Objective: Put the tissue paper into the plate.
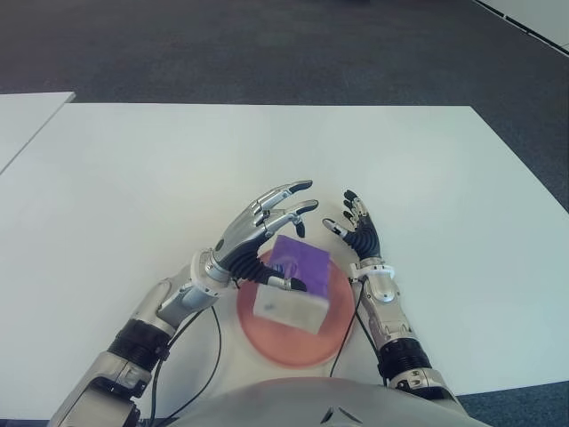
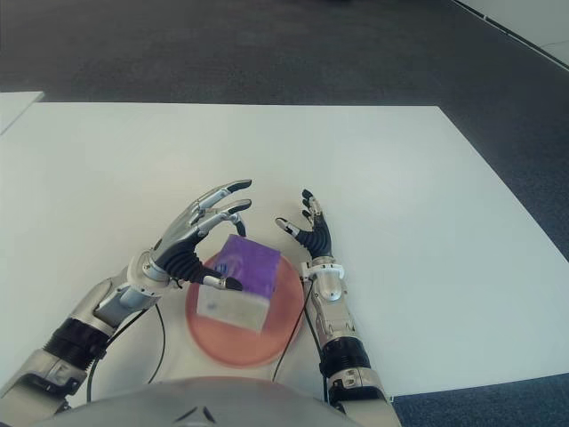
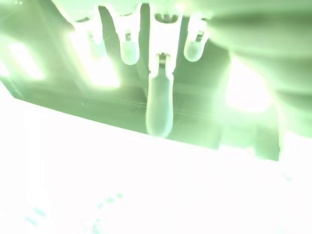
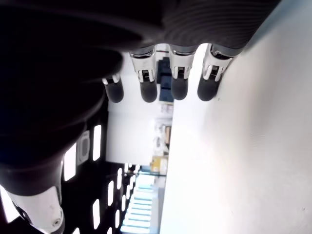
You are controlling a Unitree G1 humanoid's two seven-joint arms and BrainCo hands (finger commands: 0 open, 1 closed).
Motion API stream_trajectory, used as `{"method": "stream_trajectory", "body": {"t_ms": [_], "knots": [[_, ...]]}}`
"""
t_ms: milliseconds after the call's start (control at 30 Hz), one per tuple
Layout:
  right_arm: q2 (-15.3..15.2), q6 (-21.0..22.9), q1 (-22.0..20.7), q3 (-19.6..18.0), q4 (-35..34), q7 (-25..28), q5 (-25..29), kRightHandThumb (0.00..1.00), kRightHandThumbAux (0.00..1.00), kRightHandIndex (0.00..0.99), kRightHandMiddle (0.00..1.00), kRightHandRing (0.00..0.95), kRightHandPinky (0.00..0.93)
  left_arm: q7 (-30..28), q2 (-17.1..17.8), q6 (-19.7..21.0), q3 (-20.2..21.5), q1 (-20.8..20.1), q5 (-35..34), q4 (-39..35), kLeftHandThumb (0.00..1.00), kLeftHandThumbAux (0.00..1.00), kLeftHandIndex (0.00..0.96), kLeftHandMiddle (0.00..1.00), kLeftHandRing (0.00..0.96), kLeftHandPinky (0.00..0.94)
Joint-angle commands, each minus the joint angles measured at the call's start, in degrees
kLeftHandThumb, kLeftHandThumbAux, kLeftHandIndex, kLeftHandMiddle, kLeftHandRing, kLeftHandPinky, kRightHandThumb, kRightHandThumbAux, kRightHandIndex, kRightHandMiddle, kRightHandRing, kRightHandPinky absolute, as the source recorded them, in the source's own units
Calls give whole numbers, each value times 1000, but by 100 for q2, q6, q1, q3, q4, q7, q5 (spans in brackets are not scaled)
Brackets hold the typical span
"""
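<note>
Purple-topped white tissue paper box [image 1: 293, 283] lies in the round pink plate [image 1: 267, 342] (tilted); open, empty left hand [image 1: 258, 231] and right hand [image 1: 360, 233] should lift clear without nudging it.

White table [image 1: 267, 160] fills the near view, w/ a 2nd white table [image 1: 27, 116] just beside it at far left. Dark grey carpet floor [image 1: 267, 49] beyond; pale strip [image 1: 533, 18] at far right corner.
</note>
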Motion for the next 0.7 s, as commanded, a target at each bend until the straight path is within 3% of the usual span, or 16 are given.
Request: {"method": "stream_trajectory", "body": {"t_ms": [33,700], "knots": [[73,720,469,-41,215,116,170,71,665,31,22,0,0,-142,2,23,130,75,115,76,363,527,0,0,0,28],[165,1252,636,-10,-345,78,246,92,630,31,29,0,0,-387,15,65,322,185,90,41,287,507,0,0,0,65]]}}
